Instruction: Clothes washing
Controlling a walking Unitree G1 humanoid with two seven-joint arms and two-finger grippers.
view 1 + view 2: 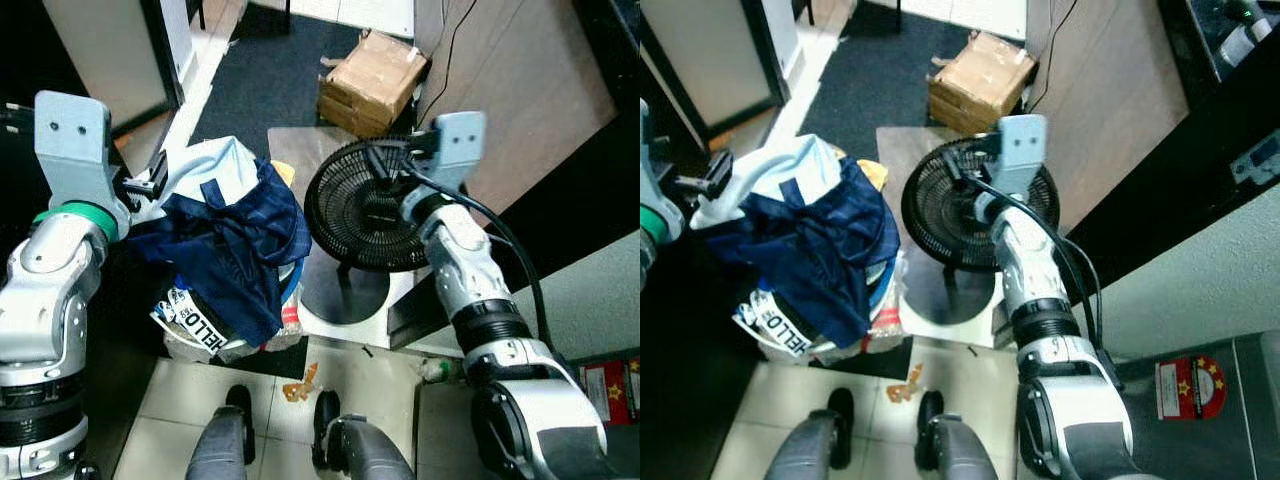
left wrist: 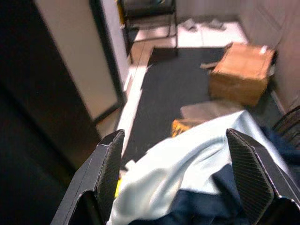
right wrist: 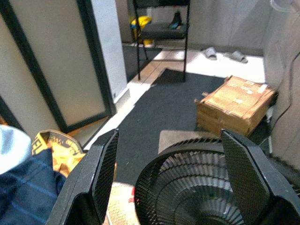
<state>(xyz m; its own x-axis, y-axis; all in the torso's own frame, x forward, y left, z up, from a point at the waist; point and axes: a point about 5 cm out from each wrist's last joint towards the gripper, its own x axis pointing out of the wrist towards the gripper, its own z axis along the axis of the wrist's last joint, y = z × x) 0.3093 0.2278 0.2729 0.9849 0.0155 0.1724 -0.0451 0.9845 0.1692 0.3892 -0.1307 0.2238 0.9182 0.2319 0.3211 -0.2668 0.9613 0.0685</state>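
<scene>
Left eye view gives us the heap of clothes [image 1: 225, 250] to our left — a limp navy garment [image 1: 235, 245] draped over a pale blue one [image 1: 215, 165], both piled on a printed bag [image 1: 195, 330] that bulges with more laundry. We judge the pile sits there as the load waiting to be gathered for washing, since nothing is yet lifted from it. Our left gripper [image 2: 183, 178] hovers just above the pale cloth with its two ribbed black fingers [image 2: 110, 164] spread wide on either side of the fabric, not touching it; that stance suits a forward pinch into soft, crumpled folds. Our right gripper [image 3: 180, 176] is held out over a black floor fan [image 1: 365, 205], fingers likewise apart and holding nothing — it is on the move. The fan is a round wire cage on a flat disc base, rigid and slotted, just beside the pile. Beyond it a creased cardboard box [image 1: 375, 80] lies on dark carpet [image 1: 270, 80].
</scene>
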